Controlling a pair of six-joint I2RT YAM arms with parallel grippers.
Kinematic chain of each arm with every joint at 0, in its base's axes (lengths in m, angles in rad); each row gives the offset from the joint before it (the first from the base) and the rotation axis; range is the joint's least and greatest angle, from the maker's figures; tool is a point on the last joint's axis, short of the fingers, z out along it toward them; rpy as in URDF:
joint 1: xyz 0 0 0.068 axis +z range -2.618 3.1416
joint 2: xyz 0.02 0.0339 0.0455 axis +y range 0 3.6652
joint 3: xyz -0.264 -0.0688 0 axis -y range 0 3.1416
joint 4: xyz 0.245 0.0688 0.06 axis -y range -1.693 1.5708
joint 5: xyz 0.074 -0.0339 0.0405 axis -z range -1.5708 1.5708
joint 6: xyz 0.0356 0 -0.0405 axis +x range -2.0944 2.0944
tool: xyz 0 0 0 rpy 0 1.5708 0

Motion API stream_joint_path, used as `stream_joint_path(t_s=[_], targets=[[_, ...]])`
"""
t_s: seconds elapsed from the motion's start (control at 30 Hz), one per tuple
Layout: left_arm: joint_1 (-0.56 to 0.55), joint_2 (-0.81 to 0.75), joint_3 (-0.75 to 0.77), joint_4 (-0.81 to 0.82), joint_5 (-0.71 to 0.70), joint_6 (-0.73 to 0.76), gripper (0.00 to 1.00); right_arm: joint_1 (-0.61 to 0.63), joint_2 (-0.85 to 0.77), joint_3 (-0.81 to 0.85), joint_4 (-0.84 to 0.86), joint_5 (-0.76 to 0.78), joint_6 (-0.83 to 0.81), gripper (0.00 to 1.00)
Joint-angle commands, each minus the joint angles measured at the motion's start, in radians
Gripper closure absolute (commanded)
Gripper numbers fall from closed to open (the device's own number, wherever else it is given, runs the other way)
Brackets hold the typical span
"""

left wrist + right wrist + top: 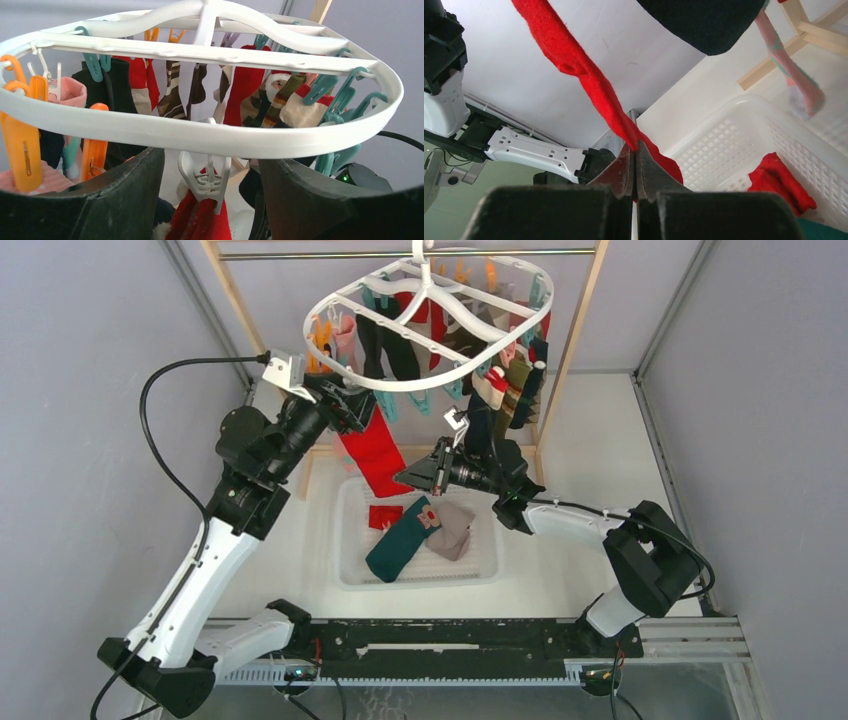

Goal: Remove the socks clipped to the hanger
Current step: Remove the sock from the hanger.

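Right gripper [634,150]: jaws pinched tight on lower part of red sock [589,80], above white basket [724,145]. Left gripper [210,200]: jaws wide apart, straddling white clip [207,180] holding sock top, gripping nothing. Hanger [200,132] just above, on wooden rack [575,330], other socks [170,95] clipped on.

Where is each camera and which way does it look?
Top: high behind the arms, looking down on them, the hanger and basket.
Left wrist: below the hanger, looking up through the open left gripper at a white clip.
Right wrist: low, looking along the shut right gripper pinching the red sock.
Both wrist views show that sock.
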Motion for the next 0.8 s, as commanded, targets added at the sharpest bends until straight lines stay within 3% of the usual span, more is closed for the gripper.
stream_joint_path(t_s=[0.0, 0.23, 0.5, 0.67, 0.77], targets=[[-0.005, 0.003, 0.074, 0.067, -0.023, -0.009, 0.28, -0.012, -0.026, -0.011, 0.053, -0.016, 0.005, 1.00], [-0.007, 0.009, 0.075, 0.075, -0.023, -0.014, 0.35, -0.020, -0.027, -0.018, 0.058, -0.023, 0.005, 1.00], [-0.007, 0.011, 0.070, 0.072, -0.012, -0.015, 0.52, -0.022, -0.020, -0.031, 0.076, -0.025, 0.010, 1.00], [-0.007, 0.016, 0.083, 0.055, -0.004, -0.009, 0.75, -0.022, -0.013, -0.034, 0.083, -0.027, 0.015, 1.00], [-0.007, 0.015, 0.082, 0.053, 0.000, -0.007, 0.80, -0.022, -0.012, -0.037, 0.085, -0.030, 0.014, 1.00]])
